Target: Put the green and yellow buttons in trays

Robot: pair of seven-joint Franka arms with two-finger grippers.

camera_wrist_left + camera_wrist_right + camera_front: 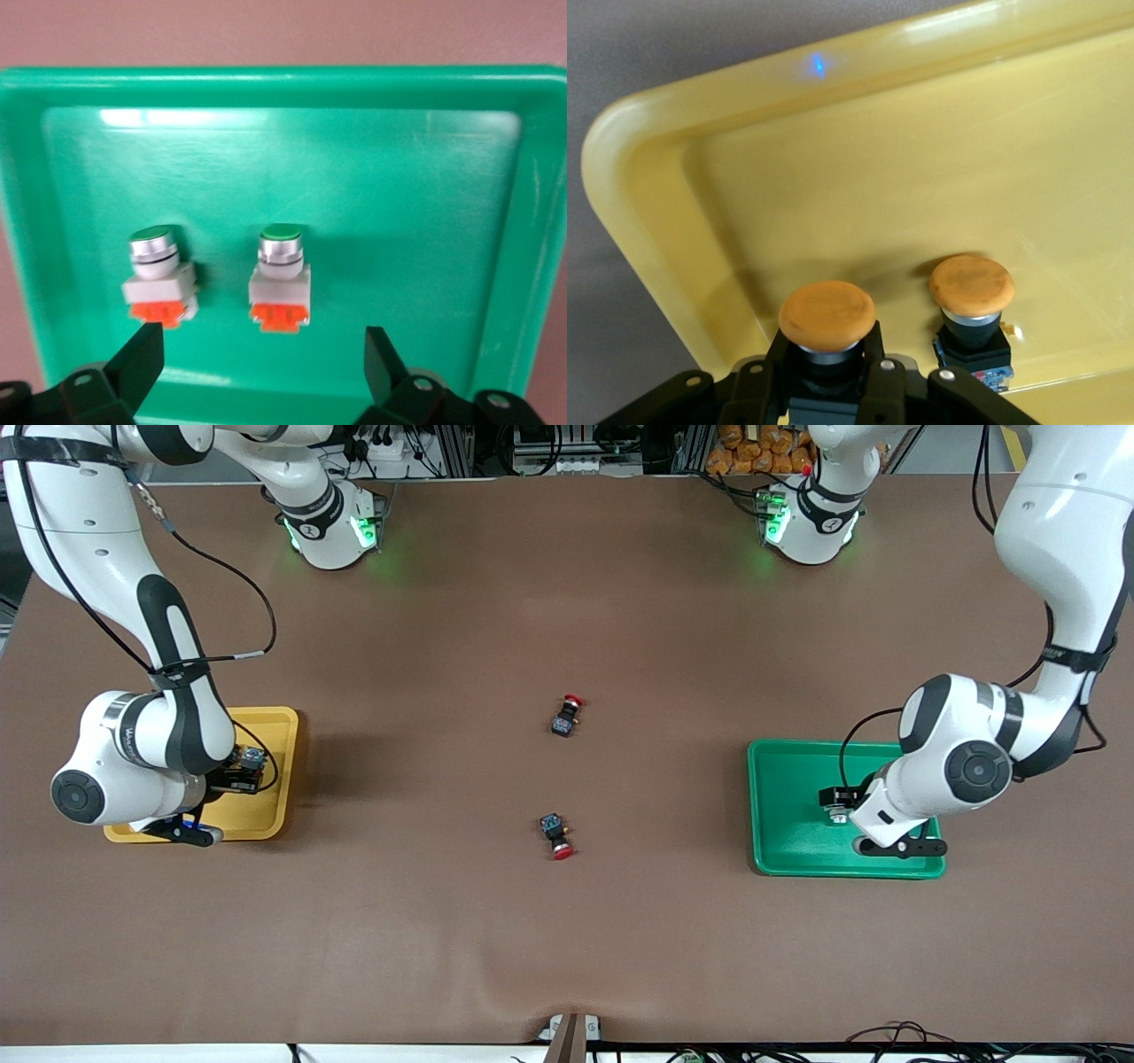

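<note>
Two green-capped buttons with white bodies and orange blocks, one (pixel 159 274) and the other (pixel 281 282), lie side by side on the green tray (pixel 266 81). My left gripper (pixel 261 350) hangs open just over them; the second button sits off its open fingers, untouched. In the front view this gripper (pixel 899 849) is over the green tray (pixel 788 815). My right gripper (pixel 827 359) is shut on a black-bodied button with an orange-yellow cap (pixel 827 314), low over the yellow tray (pixel 833 177). A second yellow-capped button (pixel 972 301) stands on that tray beside it.
Two black switches with red caps lie on the brown mat mid-table, one (pixel 567 716) farther from the front camera and one (pixel 556 837) nearer. The yellow tray (pixel 270 779) lies at the right arm's end, with my right gripper (pixel 188 831) over it.
</note>
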